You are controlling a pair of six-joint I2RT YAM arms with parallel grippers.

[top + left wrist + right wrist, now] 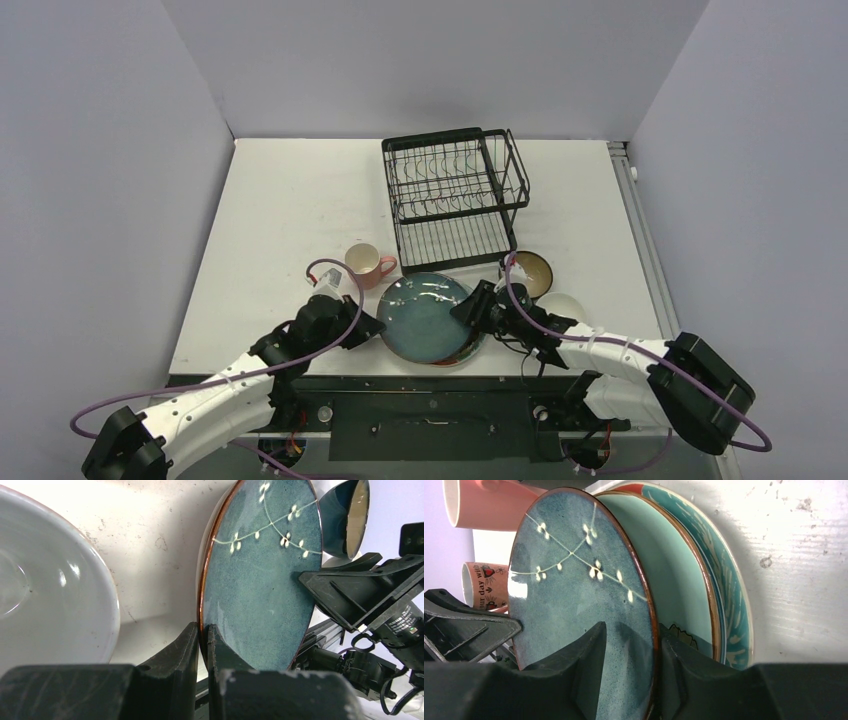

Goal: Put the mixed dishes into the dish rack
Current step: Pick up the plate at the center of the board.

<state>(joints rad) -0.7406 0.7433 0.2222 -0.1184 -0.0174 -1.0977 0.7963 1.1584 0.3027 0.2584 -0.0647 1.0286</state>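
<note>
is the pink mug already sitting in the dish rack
No, the pink mug stands on the table, just off the near left corner of the dish rack.

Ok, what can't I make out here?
- Lower plates: top view, the teal plate covers them; count unclear.
- Right gripper: its wrist view, fingers straddle the rim; contact unclear.
- Printed mug: right wrist view, partly behind the plate; handle hidden.
</note>
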